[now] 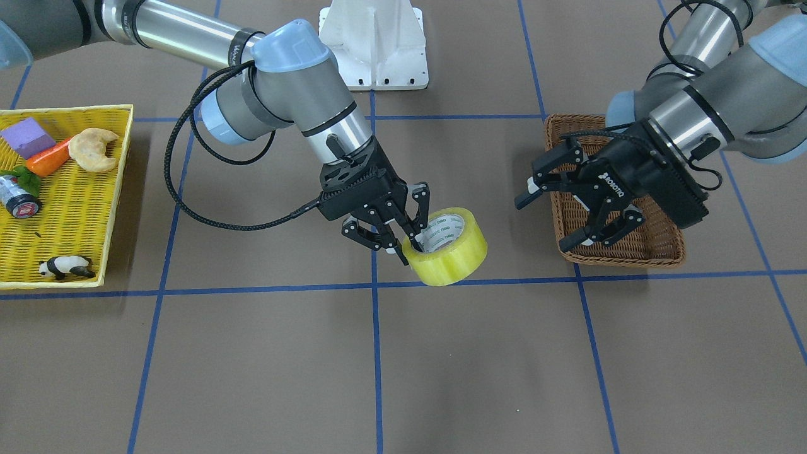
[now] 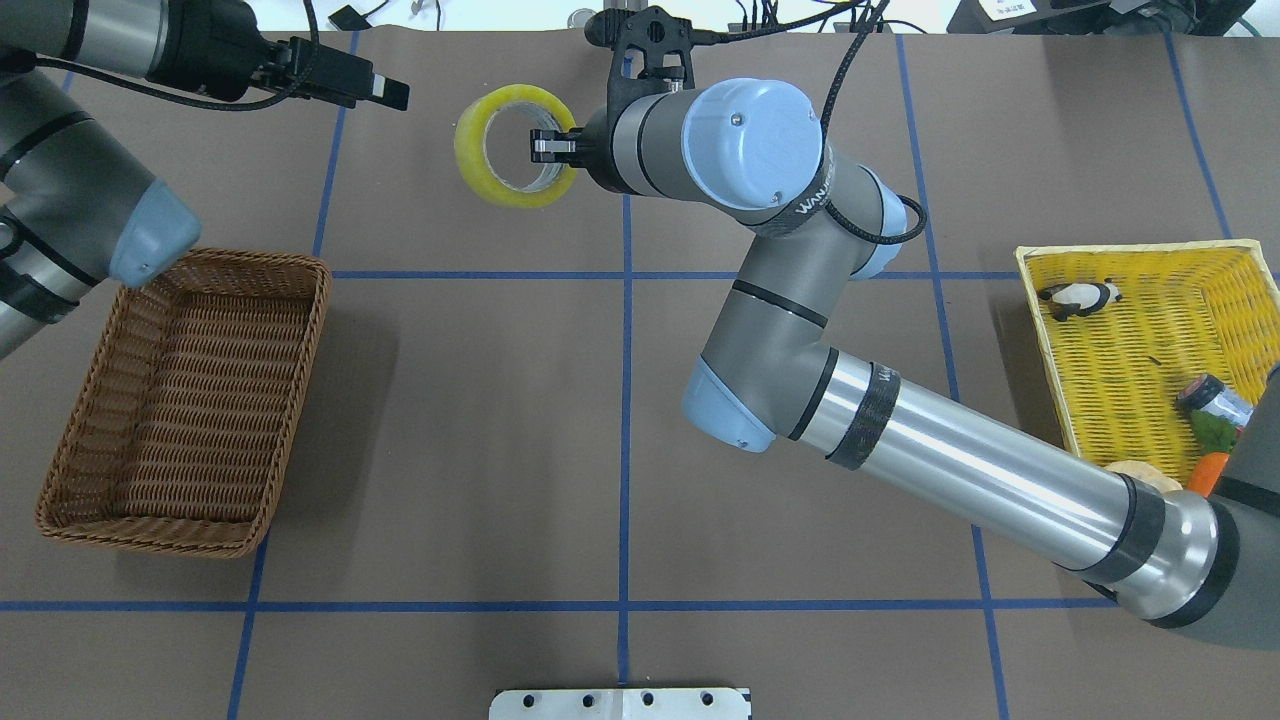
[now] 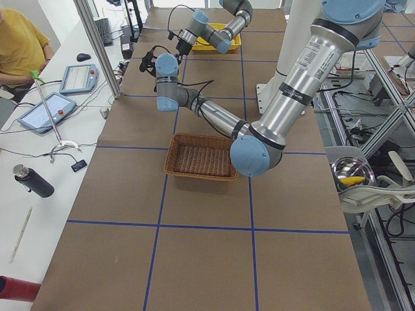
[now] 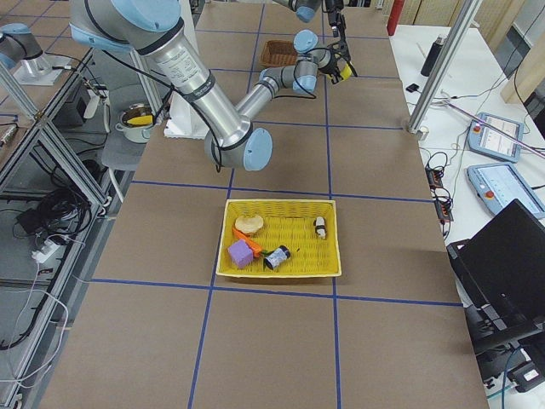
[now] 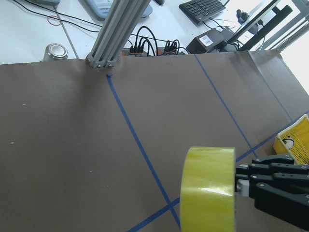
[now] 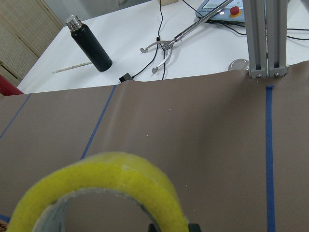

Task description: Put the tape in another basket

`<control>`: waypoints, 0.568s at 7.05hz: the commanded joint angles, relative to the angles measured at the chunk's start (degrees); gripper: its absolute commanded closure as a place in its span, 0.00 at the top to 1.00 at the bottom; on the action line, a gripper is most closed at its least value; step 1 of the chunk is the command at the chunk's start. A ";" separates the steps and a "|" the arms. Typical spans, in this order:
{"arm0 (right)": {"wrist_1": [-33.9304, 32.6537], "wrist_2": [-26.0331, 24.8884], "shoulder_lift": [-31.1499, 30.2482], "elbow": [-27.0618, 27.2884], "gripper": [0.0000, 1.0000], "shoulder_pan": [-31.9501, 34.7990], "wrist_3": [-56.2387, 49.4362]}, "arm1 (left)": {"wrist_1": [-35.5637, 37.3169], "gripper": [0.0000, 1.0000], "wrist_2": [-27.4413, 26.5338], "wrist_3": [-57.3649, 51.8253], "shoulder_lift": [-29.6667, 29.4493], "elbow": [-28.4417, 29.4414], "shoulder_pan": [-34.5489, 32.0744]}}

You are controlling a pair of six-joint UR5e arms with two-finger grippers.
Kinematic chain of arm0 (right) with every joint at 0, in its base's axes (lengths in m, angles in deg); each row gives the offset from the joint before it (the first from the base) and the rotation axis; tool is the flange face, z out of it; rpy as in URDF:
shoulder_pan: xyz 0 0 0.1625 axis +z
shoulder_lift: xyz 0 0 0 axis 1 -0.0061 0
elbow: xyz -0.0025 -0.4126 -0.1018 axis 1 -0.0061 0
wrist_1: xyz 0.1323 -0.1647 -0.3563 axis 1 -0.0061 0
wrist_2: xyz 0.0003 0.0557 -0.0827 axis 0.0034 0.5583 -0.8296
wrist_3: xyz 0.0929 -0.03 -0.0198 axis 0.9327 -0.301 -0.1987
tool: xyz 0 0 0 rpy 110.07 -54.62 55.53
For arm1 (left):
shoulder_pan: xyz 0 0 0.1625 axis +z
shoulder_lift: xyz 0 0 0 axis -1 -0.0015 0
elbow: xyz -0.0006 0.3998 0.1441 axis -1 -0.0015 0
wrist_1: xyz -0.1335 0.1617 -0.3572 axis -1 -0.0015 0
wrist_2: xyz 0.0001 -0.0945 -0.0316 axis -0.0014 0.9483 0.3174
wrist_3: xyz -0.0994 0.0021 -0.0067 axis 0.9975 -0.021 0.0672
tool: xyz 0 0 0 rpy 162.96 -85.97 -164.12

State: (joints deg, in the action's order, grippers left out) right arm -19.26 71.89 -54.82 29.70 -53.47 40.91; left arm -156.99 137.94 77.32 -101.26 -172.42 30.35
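The yellow-green tape roll (image 1: 449, 247) hangs above the table's middle, tilted on edge. My right gripper (image 1: 408, 246) is shut on its rim, one finger inside the white core and one outside. It also shows in the overhead view (image 2: 508, 146), the left wrist view (image 5: 208, 189) and the right wrist view (image 6: 99, 180). The brown wicker basket (image 1: 659, 251) stands empty to the side (image 2: 318, 300). My left gripper (image 1: 546, 221) is open and empty. It hovers beyond the basket, clear of its edge, jaws turned toward the roll, a short gap away.
A yellow woven basket (image 1: 69, 214) at the other end of the table holds a purple block (image 1: 26, 137), a carrot, a croissant (image 1: 93, 149), a small dark cylinder (image 1: 17, 198) and a toy panda (image 1: 64, 267). The white robot base (image 1: 373, 39) stands between the arms.
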 commanded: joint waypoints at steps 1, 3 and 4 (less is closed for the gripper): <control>0.25 0.07 0.00 1.30 0.00 -0.84 0.00 | -0.67 0.98 -0.27 0.78 -1.08 0.04 1.64; 3.30 -0.28 -0.26 2.98 0.00 -2.25 0.00 | -0.84 0.98 -0.27 0.78 -1.61 0.22 2.43; 4.11 -0.72 -0.26 2.98 0.00 -2.60 0.00 | -0.84 0.98 -0.27 0.86 -1.61 0.22 2.52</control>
State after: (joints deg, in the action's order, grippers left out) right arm -16.60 71.58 -55.00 32.44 -55.53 40.91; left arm -157.79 137.66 78.14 -102.79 -172.25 32.64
